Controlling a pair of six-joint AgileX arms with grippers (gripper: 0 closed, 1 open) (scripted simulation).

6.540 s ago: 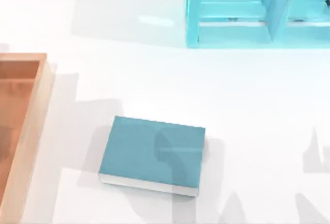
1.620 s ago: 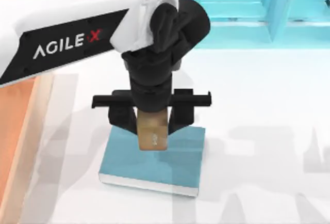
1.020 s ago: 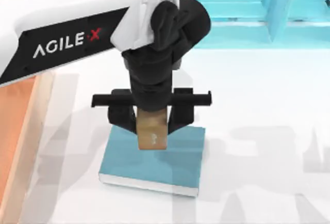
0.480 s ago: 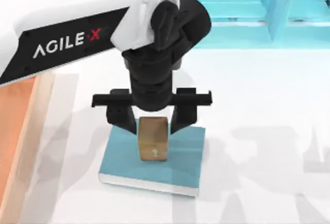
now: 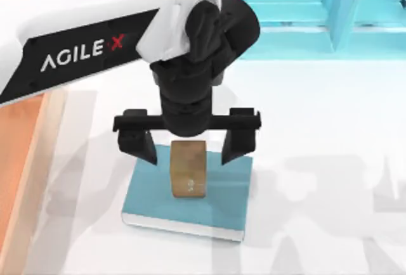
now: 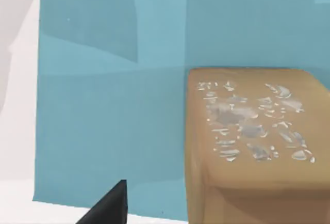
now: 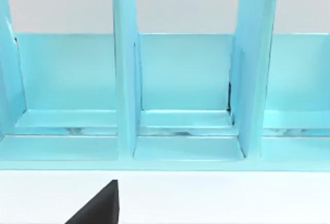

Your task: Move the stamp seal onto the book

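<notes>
The small upright tan-brown wooden stamp seal (image 5: 188, 168), likely light, rigid and best pinched by its flat side faces, stands on the thick teal-blue book (image 5: 188, 189) while the left end effector (image 5: 188, 149) hangs over it, fingers spread clear.

The wooden block (image 5: 188, 168) stands upright on the book (image 5: 152, 192), with bare cover showing on every side of it. The left gripper (image 5: 188, 150) hangs over it, its 2 fingers spread wide with a gap on each side of the block. A wooden tray (image 5: 32, 161) bounds the table's left edge and a cyan shelf unit (image 5: 317, 15) blocks the far right. White table (image 5: 330, 135) between them lies bare around the book.
</notes>
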